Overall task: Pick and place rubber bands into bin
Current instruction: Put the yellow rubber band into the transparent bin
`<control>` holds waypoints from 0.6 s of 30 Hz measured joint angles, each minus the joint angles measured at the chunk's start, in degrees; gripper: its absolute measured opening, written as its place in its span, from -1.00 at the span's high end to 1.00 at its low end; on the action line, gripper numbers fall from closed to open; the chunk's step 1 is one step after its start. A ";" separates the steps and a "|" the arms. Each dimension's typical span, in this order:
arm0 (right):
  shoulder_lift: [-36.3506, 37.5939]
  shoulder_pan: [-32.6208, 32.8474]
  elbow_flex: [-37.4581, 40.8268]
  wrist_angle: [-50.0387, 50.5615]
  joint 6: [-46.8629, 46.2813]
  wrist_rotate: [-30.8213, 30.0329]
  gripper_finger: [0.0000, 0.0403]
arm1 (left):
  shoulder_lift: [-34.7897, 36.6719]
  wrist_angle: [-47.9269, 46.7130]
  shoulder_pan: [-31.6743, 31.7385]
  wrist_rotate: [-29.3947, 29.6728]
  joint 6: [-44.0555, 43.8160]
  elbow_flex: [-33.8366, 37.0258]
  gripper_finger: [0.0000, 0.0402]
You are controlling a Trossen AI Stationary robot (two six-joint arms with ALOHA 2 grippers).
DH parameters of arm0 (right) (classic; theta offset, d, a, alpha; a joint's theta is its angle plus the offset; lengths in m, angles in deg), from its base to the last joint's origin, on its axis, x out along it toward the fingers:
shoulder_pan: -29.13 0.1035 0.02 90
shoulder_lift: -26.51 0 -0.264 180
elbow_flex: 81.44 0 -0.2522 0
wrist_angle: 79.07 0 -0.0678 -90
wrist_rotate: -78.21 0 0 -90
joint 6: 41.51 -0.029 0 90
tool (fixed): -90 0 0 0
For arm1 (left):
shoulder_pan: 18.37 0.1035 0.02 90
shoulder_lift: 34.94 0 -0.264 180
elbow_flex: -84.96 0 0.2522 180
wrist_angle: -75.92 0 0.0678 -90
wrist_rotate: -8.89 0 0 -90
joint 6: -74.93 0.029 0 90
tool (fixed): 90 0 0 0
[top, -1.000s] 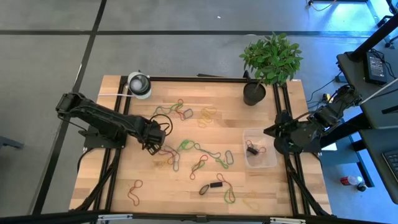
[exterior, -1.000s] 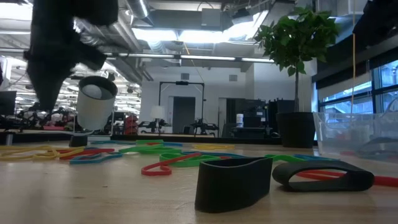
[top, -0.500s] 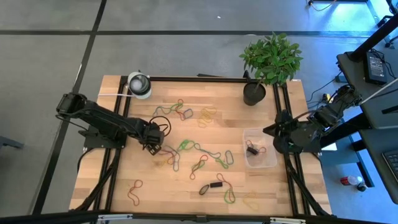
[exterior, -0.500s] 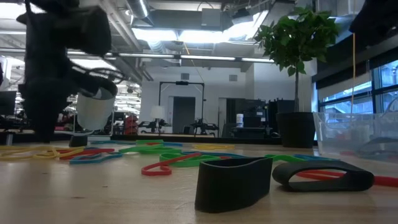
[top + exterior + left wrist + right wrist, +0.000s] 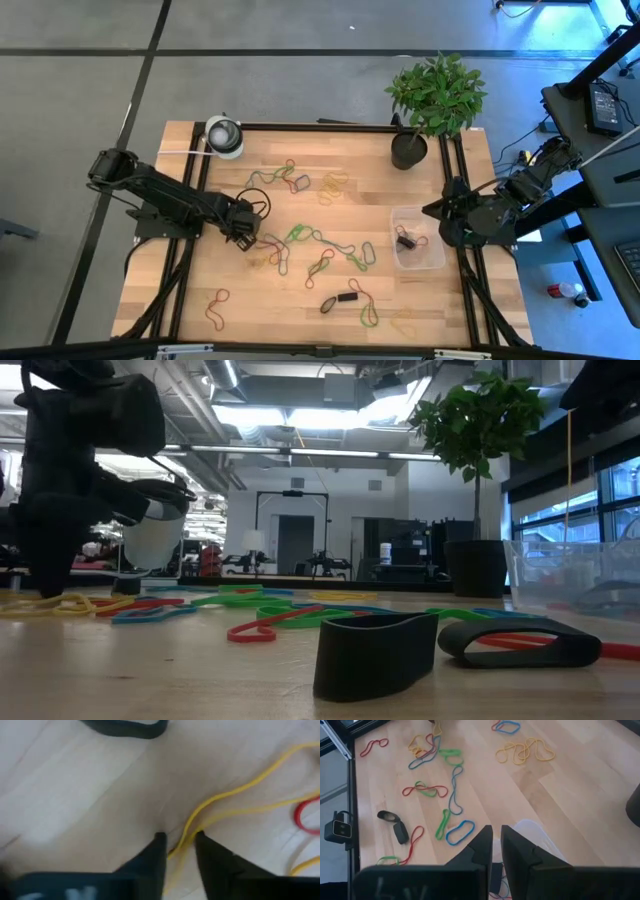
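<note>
Many rubber bands (image 5: 300, 235), red, green, yellow, blue and dark, lie flat over the middle of the wooden table. My left gripper (image 5: 179, 839) points straight down at the left part of the scatter (image 5: 248, 236), fingertips at the table top. A yellow rubber band (image 5: 225, 795) runs between its fingers, which still stand apart. The clear bin (image 5: 398, 217) stands on the table at the right and holds a few bands (image 5: 406, 240). My right gripper (image 5: 493, 837) hangs shut and empty above the bin's right side (image 5: 432, 212). My left gripper comes from above, with one finger (image 5: 159, 845) on each side of the yellow band's strands (image 5: 186, 834). The band lies slack on the table. I cannot tell whether the fingers touch it.
A black plant pot (image 5: 408, 150) stands at the far right and a white-and-grey roll (image 5: 224, 135) at the far left corner. Of two wide dark bands (image 5: 375, 650) near the front, one stands on edge and the other lies on its side. Black frame rails (image 5: 180, 290) run along both sides.
My left gripper has come down from above the bands until its fingertips reach the table top at the yellow band, and has shifted a little toward the near edge. The bands have stayed where they lay.
</note>
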 joint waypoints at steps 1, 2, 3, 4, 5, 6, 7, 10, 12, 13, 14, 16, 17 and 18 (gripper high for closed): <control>0.00 -0.02 0.00 -0.02 0.17 -0.24 0.79 | -0.02 0.05 -0.23 0.20 -1.13 -0.16 0.73; 0.00 -0.04 0.00 0.00 0.27 -0.43 0.79 | -0.11 0.09 -0.39 0.22 -1.59 -0.43 0.84; 0.02 -0.04 0.00 0.02 0.38 -0.45 0.79 | -0.15 0.13 -0.53 0.18 -1.81 -0.82 0.92; 0.02 -0.04 0.00 0.17 0.41 -0.49 0.79 | -0.26 -0.20 -0.75 0.17 -1.87 -1.40 0.95; 0.01 -0.04 0.00 0.70 0.44 -0.49 0.79 | -0.39 -0.80 -1.00 -0.06 -1.86 -2.15 0.97; 0.01 -0.04 0.00 1.40 0.46 -0.49 0.79 | -0.39 -1.38 -1.34 -0.94 -1.92 -3.09 0.98; 0.02 -0.04 0.00 1.95 0.47 -0.49 0.79 | -0.37 -2.07 -1.71 -1.37 -1.90 -4.19 0.99; 0.02 -0.04 0.00 2.16 0.56 -0.53 0.79 | -0.37 -5.00 -2.22 -0.87 -1.91 -6.83 0.99; 0.02 -0.04 0.00 2.30 1.60 -0.54 0.79 | -0.35 -5.77 -2.55 -0.70 -1.89 -9.26 0.99; 0.02 -0.04 0.00 2.32 2.45 -0.54 0.79 | -0.32 -6.29 -2.78 -0.62 -1.89 -10.54 0.99; 0.02 -0.02 0.00 2.50 3.64 -0.56 0.81 | -0.31 -7.15 -2.92 -0.58 -1.89 -11.82 0.99; 0.02 -0.02 0.00 2.84 5.50 -0.54 0.86 | -0.33 -9.14 -3.07 -0.27 -2.01 -14.63 0.99; 0.13 -0.02 0.00 3.09 6.28 -0.55 0.90 | -0.33 -9.32 -3.14 -0.17 -2.20 -16.29 0.99; 0.34 -0.02 0.00 3.40 7.07 -0.53 0.95 | -0.31 -9.36 -3.14 0.14 -2.53 -17.94 0.99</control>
